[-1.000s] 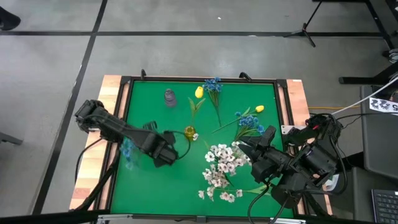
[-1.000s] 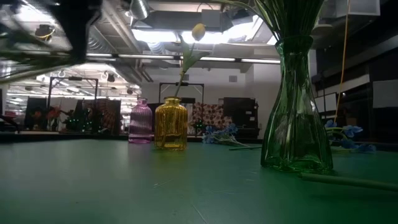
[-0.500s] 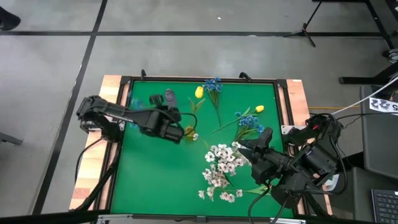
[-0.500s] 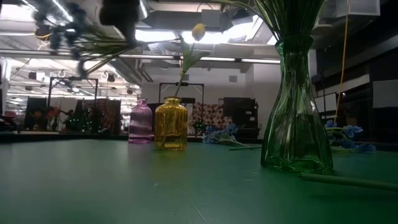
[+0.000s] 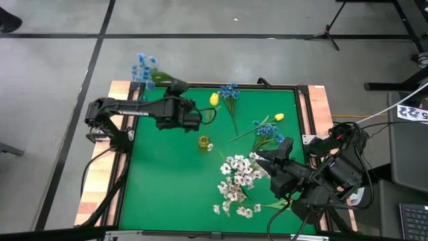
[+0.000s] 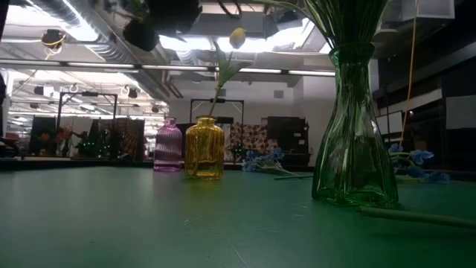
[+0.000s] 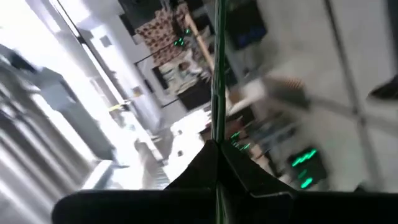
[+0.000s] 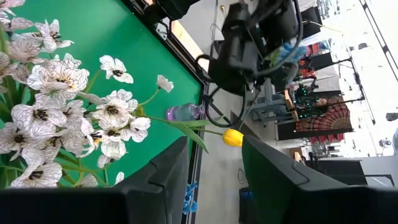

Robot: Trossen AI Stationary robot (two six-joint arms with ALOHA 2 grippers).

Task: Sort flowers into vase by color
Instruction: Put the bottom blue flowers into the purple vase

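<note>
A: In the upper left of the high view, the left gripper (image 5: pixel 175 100) is clenched on a blue sprig (image 5: pixel 142 65), its blossoms hanging out past the green table's (image 5: pixel 167 194) far edge. The purple vase seems hidden under that arm; I cannot see it there.

B: And the right gripper (image 5: pixel 266 159)?

A: Lower right, beside the white bouquet (image 5: pixel 235 182), jaws parted, nothing between them. Loose blue flowers (image 5: pixel 267 131) and a yellow bud (image 5: pixel 279 117) lie right of centre.

B: Low view?

A: The purple vase (image 6: pixel 168 145) stands just left of the yellow vase (image 6: pixel 204 147), which holds a tulip; the green vase (image 6: pixel 354 141) fills the right. The left gripper shows only as a dark shape at the top.

B: Left wrist view?

A: A thin green stem (image 7: pixel 218 74) runs straight up from the shut fingertips. I judge it light, wiry and springy, so it may swing; the stem, low down, is the place to grip, never the blossoms.

B: Right wrist view?

A: The white blossoms (image 8: pixel 62 118) fill the left, beyond the open fingers (image 8: pixel 155 180).
</note>
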